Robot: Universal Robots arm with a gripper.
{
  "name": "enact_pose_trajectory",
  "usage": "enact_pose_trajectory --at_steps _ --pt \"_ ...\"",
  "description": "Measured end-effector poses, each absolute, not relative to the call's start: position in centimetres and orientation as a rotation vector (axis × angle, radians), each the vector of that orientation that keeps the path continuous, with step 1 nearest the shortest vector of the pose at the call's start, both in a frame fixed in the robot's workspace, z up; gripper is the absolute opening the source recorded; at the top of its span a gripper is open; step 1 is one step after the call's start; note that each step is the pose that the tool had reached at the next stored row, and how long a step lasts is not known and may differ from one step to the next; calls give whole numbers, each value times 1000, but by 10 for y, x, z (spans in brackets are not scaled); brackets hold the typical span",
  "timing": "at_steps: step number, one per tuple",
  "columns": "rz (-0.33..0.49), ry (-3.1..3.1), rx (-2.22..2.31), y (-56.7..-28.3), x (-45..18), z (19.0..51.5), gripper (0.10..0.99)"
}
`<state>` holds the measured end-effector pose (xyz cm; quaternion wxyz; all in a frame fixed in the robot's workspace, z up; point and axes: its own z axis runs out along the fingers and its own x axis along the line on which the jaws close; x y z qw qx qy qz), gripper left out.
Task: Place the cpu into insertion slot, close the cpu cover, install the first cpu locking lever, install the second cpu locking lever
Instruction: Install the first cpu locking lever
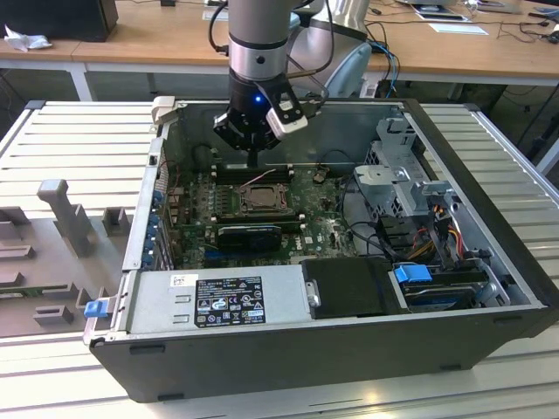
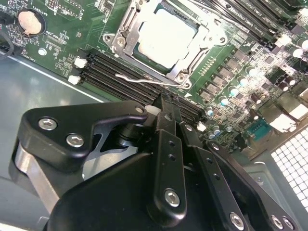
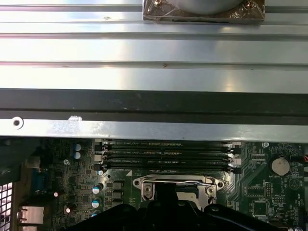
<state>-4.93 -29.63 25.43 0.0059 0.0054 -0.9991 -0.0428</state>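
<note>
Silver-grey metal is showing where the cpu [image 2: 166, 31] is sitting in the insertion slot [image 1: 260, 198], in the middle of the green motherboard [image 2: 62, 53]. The cpu cover [image 2: 124, 30] appears to be lying flat around it, framing its top. A thin wire locking lever [image 2: 139, 79] is sticking out at an angle from the socket corner nearest the pincer [image 2: 168, 103], over the black memory slots [image 2: 110, 67]; it looks unlatched. The pincer is hanging just short of that lever, over the memory slots, with its fingers drawn together and nothing seen between them. In the exterior view the socket is lying just toward the camera from the pincer tip, all inside the open computer case [image 1: 288, 349], which is resting on the slatted worktop [image 1: 70, 140].
</note>
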Motion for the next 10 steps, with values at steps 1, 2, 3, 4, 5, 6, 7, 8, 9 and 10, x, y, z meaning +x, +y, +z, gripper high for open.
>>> enact_pose_trajectory --at_steps 1,2,3,4,5,6,7,8,9,10 --pt "-134 -3127 17 -296 -49 254 106" --pt "-134 -3127 17 -296 -48 254 106" --pt "-134 -3127 17 -296 -48 254 106" --pt "-134 -3127 17 -296 -48 254 106" --pt "-134 -3127 17 -296 -47 254 106" --pt "-134 -3127 17 -296 -47 254 106" --pt "-134 -3127 17 -296 -46 254 106" --pt "-134 -3127 17 -296 -46 254 106" --pt "-134 -3127 17 -296 -46 254 106" --pt "-134 -3127 17 -296 -45 254 106"
